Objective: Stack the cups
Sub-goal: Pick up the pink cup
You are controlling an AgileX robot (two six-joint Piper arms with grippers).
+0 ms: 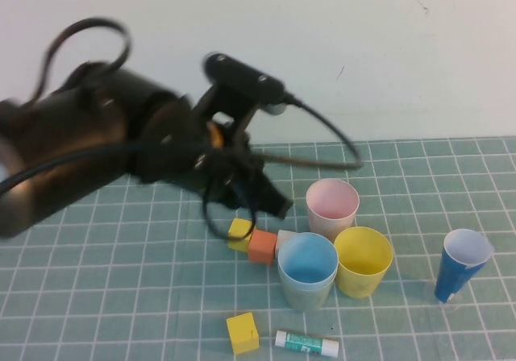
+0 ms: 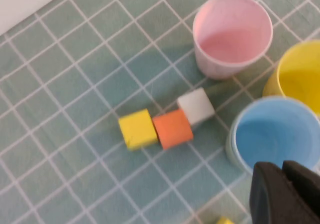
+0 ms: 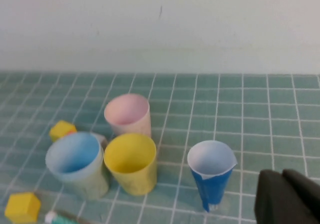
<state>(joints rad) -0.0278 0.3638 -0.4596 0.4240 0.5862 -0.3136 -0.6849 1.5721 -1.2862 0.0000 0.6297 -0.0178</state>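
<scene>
The light blue cup (image 1: 307,258) sits nested inside the pale green cup (image 1: 306,295). The yellow cup (image 1: 363,260) stands touching it on the right, and the pink cup (image 1: 332,207) stands just behind both. All are upright. My left gripper (image 1: 276,205) hovers left of the pink cup, above the small blocks, shut and empty. In the left wrist view its fingers (image 2: 267,191) lie together over the blue cup (image 2: 274,134), with the pink cup (image 2: 232,34) beyond. My right gripper (image 3: 289,196) is shut and empty, high above the table; it is outside the high view.
A tall dark blue cup (image 1: 463,264) stands at the right. A yellow block (image 1: 239,234), an orange block (image 1: 262,246) and a white block (image 1: 285,240) lie in a row left of the cups. Another yellow block (image 1: 242,333) and a glue stick (image 1: 306,343) lie at the front.
</scene>
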